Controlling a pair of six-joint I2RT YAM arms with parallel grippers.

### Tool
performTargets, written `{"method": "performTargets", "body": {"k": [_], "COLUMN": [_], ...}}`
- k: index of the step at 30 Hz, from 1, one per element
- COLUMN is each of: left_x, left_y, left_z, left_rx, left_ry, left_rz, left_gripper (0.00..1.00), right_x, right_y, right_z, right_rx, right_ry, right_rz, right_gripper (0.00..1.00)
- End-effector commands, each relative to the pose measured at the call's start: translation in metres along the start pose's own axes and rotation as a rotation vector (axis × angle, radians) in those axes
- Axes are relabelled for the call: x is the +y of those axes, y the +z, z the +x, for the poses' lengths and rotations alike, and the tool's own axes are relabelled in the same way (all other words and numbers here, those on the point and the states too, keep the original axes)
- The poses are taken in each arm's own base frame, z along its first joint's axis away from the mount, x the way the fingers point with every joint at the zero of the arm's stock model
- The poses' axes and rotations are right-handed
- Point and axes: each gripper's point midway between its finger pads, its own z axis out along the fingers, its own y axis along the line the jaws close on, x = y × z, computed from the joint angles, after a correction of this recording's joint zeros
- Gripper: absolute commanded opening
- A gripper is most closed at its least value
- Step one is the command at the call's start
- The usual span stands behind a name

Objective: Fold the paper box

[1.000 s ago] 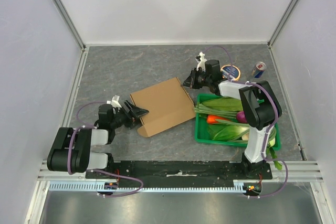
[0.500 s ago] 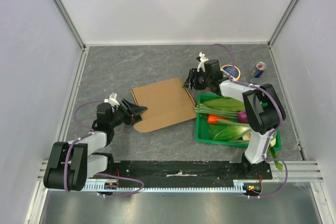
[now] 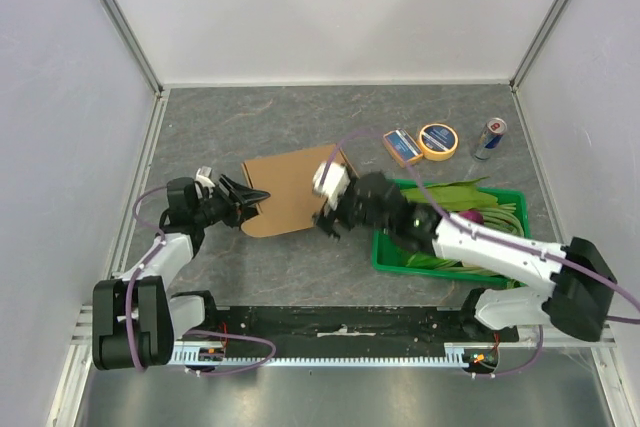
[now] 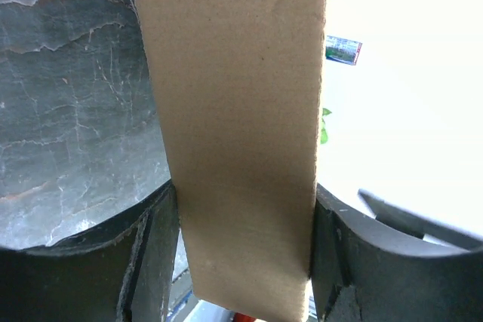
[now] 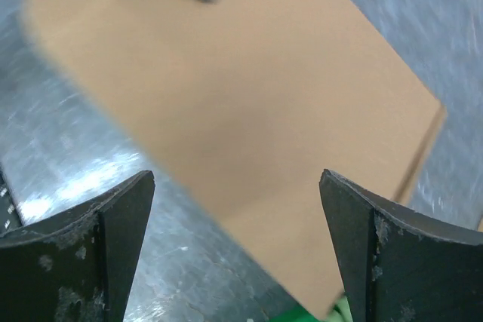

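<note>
The paper box [image 3: 290, 190] is brown cardboard, its left end held up off the grey table, left of centre. My left gripper [image 3: 249, 200] is shut on its left edge. In the left wrist view a strip of the cardboard [image 4: 234, 111] fills the gap, touching both fingers of the left gripper [image 4: 243, 213]. My right gripper [image 3: 327, 219] hangs open over the box's near right corner. In the right wrist view the right gripper [image 5: 238, 186] has its jaws wide apart with nothing between them, and the box [image 5: 241, 88] lies below.
A green crate [image 3: 383, 248] of vegetables stands right of the box, under my right arm. Behind it lie a small blue-and-white packet [image 3: 402, 146], a tape roll [image 3: 438, 139] and a drink can [image 3: 489, 137]. White walls enclose the table.
My right gripper let go of the box's far right corner, opened wide and swung to its near right corner. The left gripper closed on the left edge, and the box shifted left.
</note>
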Motion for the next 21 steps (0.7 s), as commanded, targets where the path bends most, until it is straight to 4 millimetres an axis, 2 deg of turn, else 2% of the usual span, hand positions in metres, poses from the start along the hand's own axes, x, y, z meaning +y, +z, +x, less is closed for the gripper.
{"method": "performTargets", "body": {"k": [1, 5, 8, 13, 15, 16, 18, 19, 21], "left_x": [-0.028, -0.029, -0.030, -0.033, -0.034, -0.035, -0.038, -0.039, -0.040], "left_y": [-0.013, -0.022, -0.027, -0.032, -0.034, -0.035, -0.037, -0.038, -0.039], "left_z": [0.009, 0.014, 0.016, 0.020, 0.021, 0.021, 0.022, 0.023, 0.024], "left_rx": [0.117, 0.148, 0.163, 0.196, 0.204, 0.205, 0.216, 0.219, 0.221], "left_ry": [-0.029, -0.057, -0.084, -0.118, -0.132, -0.131, -0.133, -0.131, -0.130], "left_rz": [0.070, 0.049, 0.065, 0.088, 0.098, 0.103, 0.114, 0.118, 0.120], "left_gripper": [0.38, 0.38, 0.38, 0.37, 0.37, 0.37, 0.37, 0.37, 0.37], "right_x": [0.020, 0.044, 0.052, 0.051, 0.050, 0.050, 0.052, 0.046, 0.043], "right_y": [-0.009, 0.000, 0.007, 0.016, 0.016, 0.019, 0.022, 0.025, 0.026], "right_z": [-0.001, -0.002, -0.001, -0.003, -0.012, -0.007, -0.015, -0.011, -0.020], "right_rx": [-0.094, -0.068, -0.045, -0.040, -0.071, -0.064, -0.096, -0.073, -0.102], "right_ry": [-0.354, -0.512, -0.605, -0.741, -0.756, -0.776, -0.814, -0.830, -0.858], "right_rz": [0.109, 0.112, 0.144, 0.239, 0.286, 0.299, 0.333, 0.372, 0.419], "right_gripper": [0.98, 0.98, 0.98, 0.98, 0.98, 0.98, 0.98, 0.98, 0.98]}}
